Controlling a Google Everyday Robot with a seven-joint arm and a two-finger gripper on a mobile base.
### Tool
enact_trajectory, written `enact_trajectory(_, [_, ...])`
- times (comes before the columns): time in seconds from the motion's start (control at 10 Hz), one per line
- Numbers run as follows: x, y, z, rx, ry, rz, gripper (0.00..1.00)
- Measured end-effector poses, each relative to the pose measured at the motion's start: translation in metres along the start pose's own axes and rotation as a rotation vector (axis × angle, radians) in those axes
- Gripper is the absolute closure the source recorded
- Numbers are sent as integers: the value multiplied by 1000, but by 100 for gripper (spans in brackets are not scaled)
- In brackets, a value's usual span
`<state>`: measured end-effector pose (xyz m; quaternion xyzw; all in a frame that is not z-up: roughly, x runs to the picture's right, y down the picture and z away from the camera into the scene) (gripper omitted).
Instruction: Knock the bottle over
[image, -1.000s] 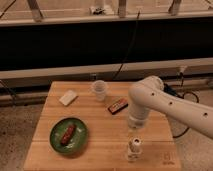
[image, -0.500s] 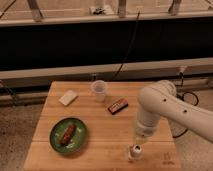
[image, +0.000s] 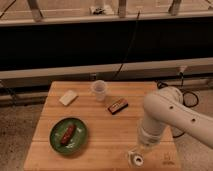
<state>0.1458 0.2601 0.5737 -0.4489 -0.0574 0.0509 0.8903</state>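
Observation:
The end of my hand is small and whitish with a light round top. It is over the table's front part, right of the middle. My gripper (image: 142, 149) is at the end of the white arm (image: 165, 112). I cannot tell whether it touches anything. The light top faces the camera.
On the wooden table (image: 100, 135) are a clear plastic cup (image: 99, 90) at the back middle, a brown snack bar (image: 117, 105) to its right, a white sponge (image: 68, 97) at the back left and a green plate (image: 68, 135) holding a reddish-brown item at the front left.
The arm has swung toward the table's front right. The whitish part of my hand is now slightly nearer the front edge. The other things have not moved.

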Motion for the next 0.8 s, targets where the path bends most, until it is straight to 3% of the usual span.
enact_trajectory(0.5, [6,34,36,-50,-33,3,98])
enact_trajectory(0.6, [10,37,46,-69,-63,6,92])
enact_trajectory(0.8, [16,36,54,-69,-84,7,92])
